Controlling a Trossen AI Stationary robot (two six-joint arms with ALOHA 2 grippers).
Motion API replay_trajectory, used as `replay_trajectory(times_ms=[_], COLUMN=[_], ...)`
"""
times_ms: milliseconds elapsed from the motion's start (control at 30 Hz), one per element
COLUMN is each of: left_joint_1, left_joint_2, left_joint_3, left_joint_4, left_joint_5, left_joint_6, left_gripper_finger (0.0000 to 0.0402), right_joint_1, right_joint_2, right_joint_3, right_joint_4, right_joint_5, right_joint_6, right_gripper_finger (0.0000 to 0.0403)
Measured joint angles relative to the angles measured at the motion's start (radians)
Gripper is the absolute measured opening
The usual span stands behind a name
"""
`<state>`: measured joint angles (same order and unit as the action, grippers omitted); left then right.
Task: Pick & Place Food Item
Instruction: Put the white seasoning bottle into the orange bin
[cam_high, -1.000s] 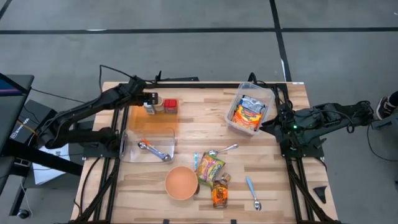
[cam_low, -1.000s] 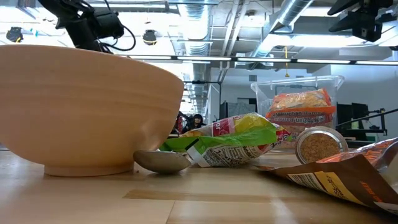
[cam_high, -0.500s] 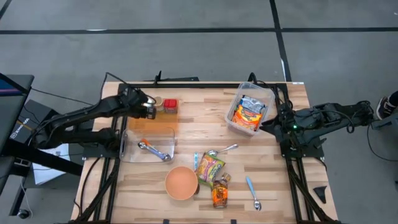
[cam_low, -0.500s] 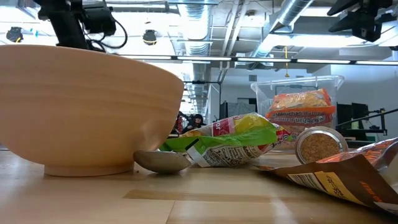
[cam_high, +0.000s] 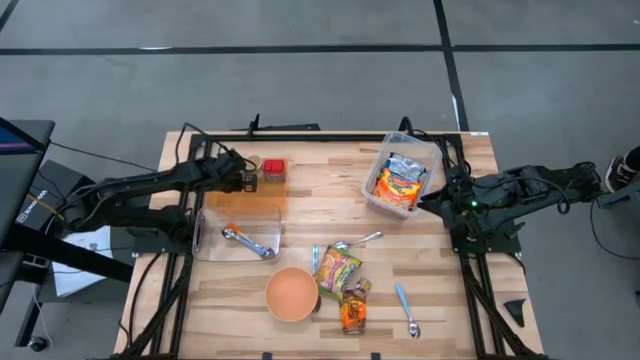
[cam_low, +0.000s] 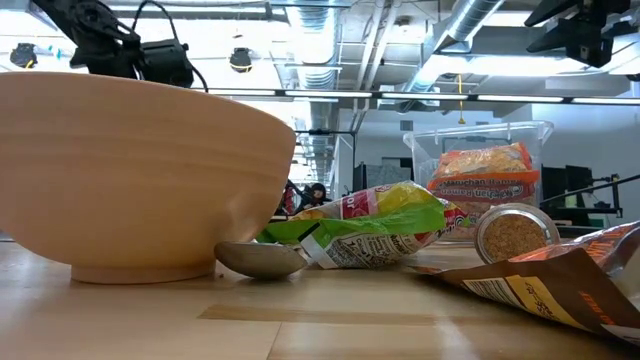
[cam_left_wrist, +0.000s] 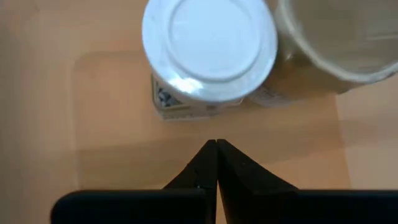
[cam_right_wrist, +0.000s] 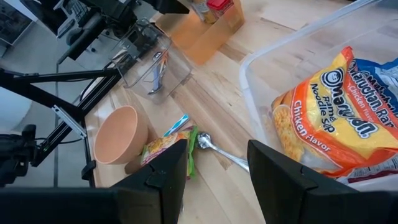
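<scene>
Two jars (cam_left_wrist: 209, 53) just ahead of left claw (cam_left_wrist: 216, 144), claw closed, holding nothing.

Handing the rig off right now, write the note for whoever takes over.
Left pincer: shut, empty, just short of the white-lidded jar at the table's far left.
Right pincer: open, empty, parked beside the clear tub holding the noodle packets.
Snack bags, bowl and spoons lie at front centre.
Done: noodle packets in the tub. Left: the remaining food items, none gripped yet.
</scene>
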<state>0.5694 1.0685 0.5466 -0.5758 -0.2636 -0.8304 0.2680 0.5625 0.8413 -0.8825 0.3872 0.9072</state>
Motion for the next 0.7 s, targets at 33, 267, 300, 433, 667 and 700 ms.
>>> replay_trajectory(times_ms=[33, 267, 300, 433, 667, 700], left_joint_1=[-0.001, 0.004, 0.009, 0.016, 0.015, 0.015], left_joint_2=[0.003, 0.005, 0.005, 0.005, 0.008, 0.008], left_joint_3=[0.0, 0.0, 0.0, 0.0, 0.0, 0.0], left_joint_4=[0.0, 0.037, 0.046, 0.077, 0.106, 0.113], left_joint_5=[0.001, -0.005, -0.009, -0.008, -0.018, -0.018], left_joint_6=[0.0, 0.001, 0.001, 0.0, -0.019, -0.02], left_gripper_finger=[0.0001, 0.0, 0.0, 0.0, 0.0, 0.0], right_joint_1=[0.0, 0.0, 0.0, 0.0, 0.0, 0.0], right_joint_2=[0.0, 0.0, 0.0, 0.0, 0.0, 0.0], right_joint_3=[0.0, 0.0, 0.0, 0.0, 0.0, 0.0], right_joint_4=[0.0, 0.0, 0.0, 0.0, 0.0, 0.0], right_joint_5=[-0.001, -0.001, 0.0, 0.001, 0.003, 0.003], right_joint_6=[0.004, 0.01, 0.01, 0.01, 0.01, 0.01], right_gripper_finger=[0.0163, 0.0163, 0.0163, 0.0163, 0.0163, 0.0163])
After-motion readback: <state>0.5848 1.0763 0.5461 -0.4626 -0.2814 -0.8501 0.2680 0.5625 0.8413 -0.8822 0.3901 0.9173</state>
